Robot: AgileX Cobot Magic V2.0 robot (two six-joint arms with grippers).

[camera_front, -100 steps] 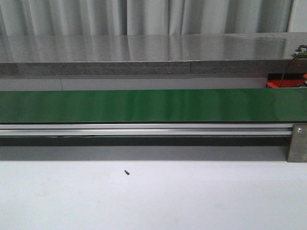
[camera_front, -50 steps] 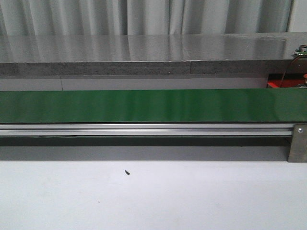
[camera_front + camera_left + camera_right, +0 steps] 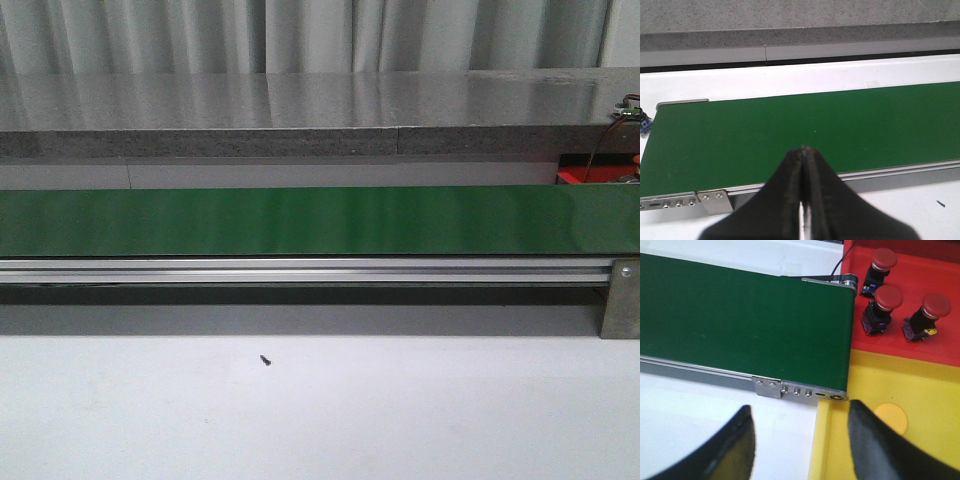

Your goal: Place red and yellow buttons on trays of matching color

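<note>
Three red buttons (image 3: pixel 884 259) (image 3: pixel 888 298) (image 3: pixel 936 306) stand on the red tray (image 3: pixel 905 347), just past the end of the green belt (image 3: pixel 740 320). A yellow button (image 3: pixel 891 418) lies on the yellow tray (image 3: pixel 930 390), partly behind one finger. My right gripper (image 3: pixel 800 406) hangs open and empty over the yellow tray's edge and the white table. Above the belt's near rail (image 3: pixel 890 172), my left gripper (image 3: pixel 804 148) is shut with nothing in it. The belt (image 3: pixel 300 220) carries no button. Neither gripper shows in the front view.
A grey stone ledge (image 3: pixel 300 110) runs behind the belt. A corner of the red tray (image 3: pixel 590 175) shows at the far right. A small black screw (image 3: pixel 265 360) lies on the white table. A dark and blue part (image 3: pixel 644 121) pokes in beside the belt's end.
</note>
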